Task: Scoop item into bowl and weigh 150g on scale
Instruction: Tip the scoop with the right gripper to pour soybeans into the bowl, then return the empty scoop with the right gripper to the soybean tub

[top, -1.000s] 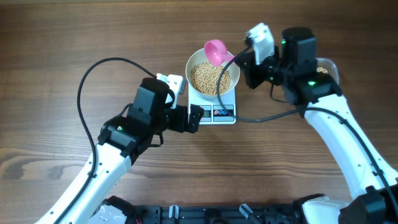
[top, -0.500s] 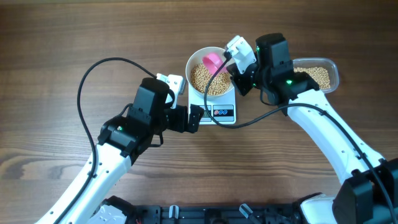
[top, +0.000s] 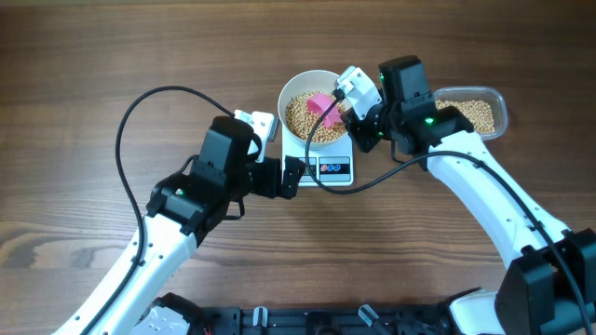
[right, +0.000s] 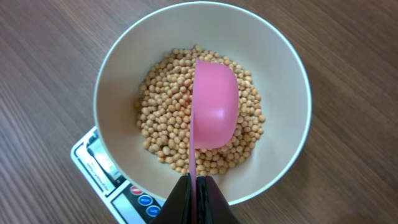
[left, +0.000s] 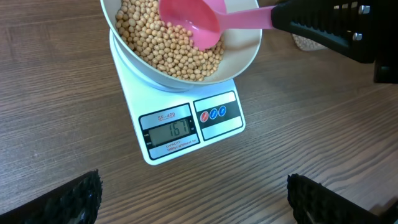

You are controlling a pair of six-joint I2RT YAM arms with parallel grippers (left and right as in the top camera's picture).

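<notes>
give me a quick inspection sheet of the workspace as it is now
surface: wooden table, bare around the scale
job's things: white bowl of beans sits on the scale; display reads 167
clutter: clear tub of beans by the right arm
grippers: left gripper open, empty, near the scale; right gripper shut on the pink scoop, scoop in the bowl
cables: black cable loops over the table by the left arm
surroundings: nothing seen

All views share the bowl (top: 315,115).
</notes>
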